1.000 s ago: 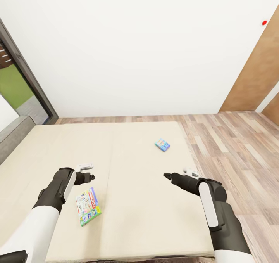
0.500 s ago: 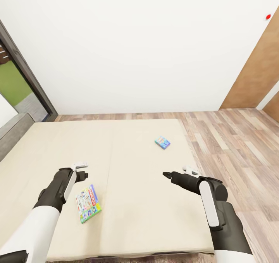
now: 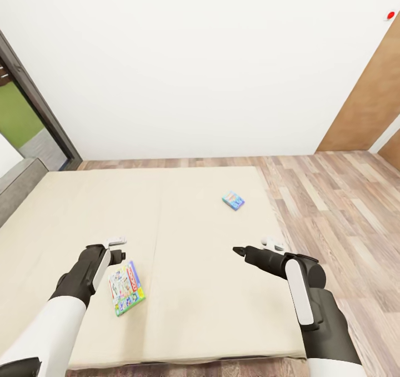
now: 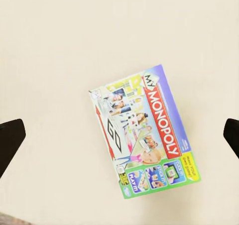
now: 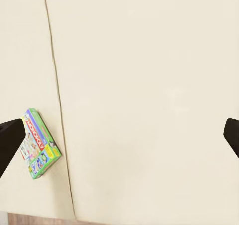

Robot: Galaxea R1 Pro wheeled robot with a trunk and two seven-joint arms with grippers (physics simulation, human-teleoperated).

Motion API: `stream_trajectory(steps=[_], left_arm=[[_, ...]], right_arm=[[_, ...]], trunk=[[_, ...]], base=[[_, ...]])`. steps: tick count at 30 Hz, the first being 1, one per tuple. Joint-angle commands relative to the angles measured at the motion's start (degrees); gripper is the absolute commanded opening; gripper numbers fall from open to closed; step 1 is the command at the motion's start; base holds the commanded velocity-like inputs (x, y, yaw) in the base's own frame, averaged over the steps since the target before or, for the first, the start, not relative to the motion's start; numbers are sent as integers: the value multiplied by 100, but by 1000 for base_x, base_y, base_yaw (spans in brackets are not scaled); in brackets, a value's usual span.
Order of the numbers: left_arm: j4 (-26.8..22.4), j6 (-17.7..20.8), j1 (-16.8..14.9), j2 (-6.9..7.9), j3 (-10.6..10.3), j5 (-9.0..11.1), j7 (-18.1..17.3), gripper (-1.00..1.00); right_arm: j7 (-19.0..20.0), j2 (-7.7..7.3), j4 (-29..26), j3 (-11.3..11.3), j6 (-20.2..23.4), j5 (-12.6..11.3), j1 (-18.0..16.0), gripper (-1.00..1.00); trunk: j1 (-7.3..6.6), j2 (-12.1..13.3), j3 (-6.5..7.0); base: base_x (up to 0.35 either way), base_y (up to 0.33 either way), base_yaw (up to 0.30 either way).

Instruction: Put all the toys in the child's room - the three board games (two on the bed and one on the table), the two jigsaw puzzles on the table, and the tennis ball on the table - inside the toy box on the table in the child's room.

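I have the left claw (image 3: 118,249) hanging above the bed (image 3: 194,288), its fingers spread wide, with the Monopoly board game (image 4: 144,135) lying flat on the mattress straight below it, between the fingertips in the left wrist view; the smaller blue board game (image 3: 233,201) lies well apart, near the far right side of the mattress; the right claw (image 3: 238,251) hovers over bare mattress with its fingers likewise apart, holding nothing. My worry is the pick itself; the box is thin and flat on a soft top, so the fingers could dig into the mattress or slide over the lid without catching an edge; it also sits askew to the finger line, so closing on it as is could twist it or pinch a corner and let it slip.
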Motion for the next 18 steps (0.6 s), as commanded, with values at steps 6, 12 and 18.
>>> stream_trajectory(steps=[6,12,18], left_arm=[[10,-13,-3,5,-1,3,15,100],[122,-171,-3,14,2,1,16,100],[247,-353,-3,17,3,4,15,100]], right_arm=[[41,7,-14,-13,28,30,-8,100],[85,7,-176,78,29,30,-15,100],[633,-6,-352,388,30,30,-19,100]], trunk=[[3,-11,-66],[3,-11,-123],[3,-11,-179]], base=[[0,0,0],[0,0,0],[0,0,0]])
